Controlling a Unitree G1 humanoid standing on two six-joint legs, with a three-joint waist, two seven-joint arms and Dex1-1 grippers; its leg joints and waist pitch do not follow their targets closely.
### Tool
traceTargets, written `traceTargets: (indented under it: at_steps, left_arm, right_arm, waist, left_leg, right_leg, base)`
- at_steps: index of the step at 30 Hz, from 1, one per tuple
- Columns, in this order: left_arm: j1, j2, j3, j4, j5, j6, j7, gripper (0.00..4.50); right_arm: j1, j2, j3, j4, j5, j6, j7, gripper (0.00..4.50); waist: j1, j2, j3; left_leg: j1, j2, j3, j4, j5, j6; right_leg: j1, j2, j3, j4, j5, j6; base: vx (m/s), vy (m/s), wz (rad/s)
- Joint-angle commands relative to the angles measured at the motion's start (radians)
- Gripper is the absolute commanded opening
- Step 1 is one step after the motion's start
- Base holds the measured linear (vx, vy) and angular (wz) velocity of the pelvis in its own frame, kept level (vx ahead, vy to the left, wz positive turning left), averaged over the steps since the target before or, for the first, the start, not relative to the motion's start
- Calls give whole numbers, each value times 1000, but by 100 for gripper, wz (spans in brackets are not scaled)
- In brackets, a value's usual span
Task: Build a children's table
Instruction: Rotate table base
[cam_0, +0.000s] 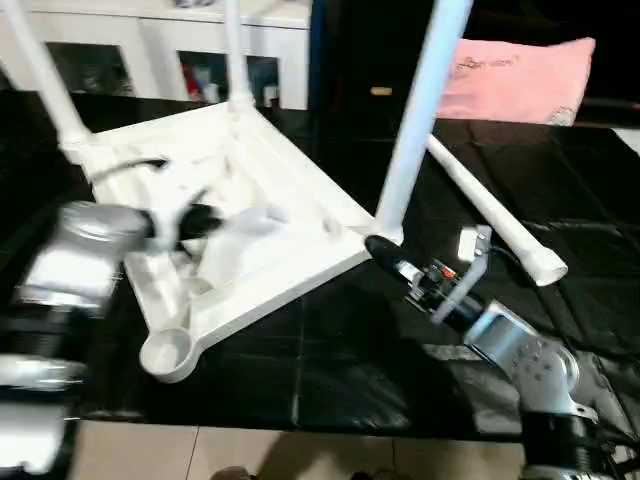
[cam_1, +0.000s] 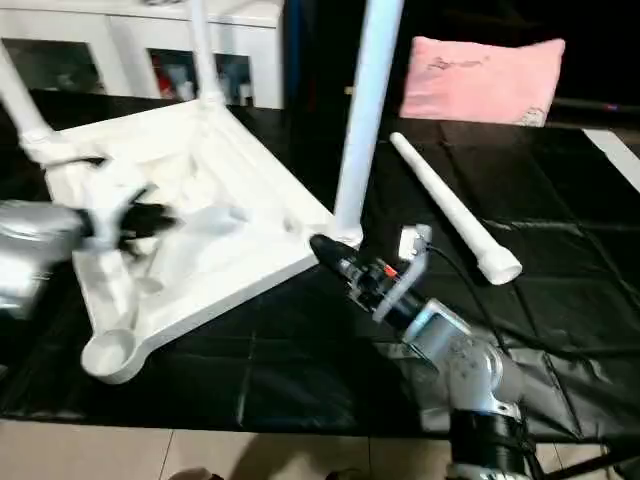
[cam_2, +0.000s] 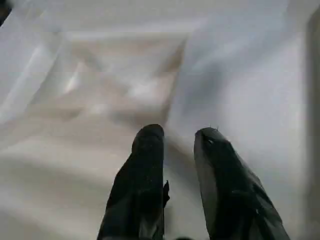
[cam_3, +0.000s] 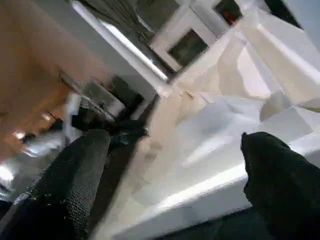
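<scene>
**Three legs standing, one lying loose**

Three white legs are being carried upright in the corner sockets of the upturned tabletop (cam_0: 290, 270), which is lying ribs-up on the black table (cam_0: 330, 380). The fourth leg (cam_0: 495, 225) is lying beside it, near the pink pillow (cam_0: 520, 80). The left gripper (cam_2: 172, 135) is being held over the ribbed underside, fingers slightly parted, gripping nothing. The right gripper (cam_3: 175, 145) is being held wide open at the tabletop's edge, just beside the nearest standing leg (cam_0: 415, 120).
</scene>
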Motion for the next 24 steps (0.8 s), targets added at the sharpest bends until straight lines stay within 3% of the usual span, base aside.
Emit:
traceTargets:
  at_steps: [1, 5, 7, 12, 19, 24]
  left_arm:
    - [19, 31, -23, -27, 35, 13, -9, 89]
    - [35, 45, -29, -36, 42, 31, 1, 55]
    - [44, 57, -42, -23, 73, 31, 33, 37]
    - [53, 73, -69, 3, 116, 21, 51, 11]
    - [53, 91, -86, 6, 157, 46, 79, 11]
    - [69, 119, -148, 7, 173, 24, -12, 11]
  right_arm:
    - [-5, -25, 66, 16, -102, -54, -38, 450]
    - [-11, -41, 124, 30, -183, -94, -70, 450]
    - [-27, -56, 187, 52, -273, -128, -120, 450]
    - [-51, -65, 273, 105, -392, -180, -175, 450]
    - [-105, -29, 304, 204, -476, -242, -268, 450]
    - [-177, 9, 310, 327, -520, -317, -316, 450]
  waist:
    - [0, 9, -66]
    - [6, 10, -67]
    - [5, 10, -67]
    - [5, 11, -69]
    - [-1, 19, -72]
    - [0, 24, -72]
  left_leg:
    - [4, 17, -1, -72, -168, -18]
    - [5, 16, 1, -71, -170, -28]
    - [3, 16, -1, -72, -172, -31]
    - [3, 15, -2, -70, -173, -33]
    - [5, 14, -2, -68, -180, -44]
    - [6, 14, -3, -68, -180, -48]
  right_leg:
    - [51, -72, 49, -74, -283, -139]
    - [50, -74, 52, -74, -284, -139]
    - [51, -73, 51, -72, -276, -139]
    - [53, -72, 52, -70, -256, -138]
    - [54, -70, 53, -63, -203, -164]
    - [52, -72, 53, -61, -180, -179]
  base:
    - [0, 0, 0]
    - [0, 0, 0]
    - [0, 0, 0]
    - [0, 0, 0]
    - [0, 0, 0]
    - [0, 0, 0]
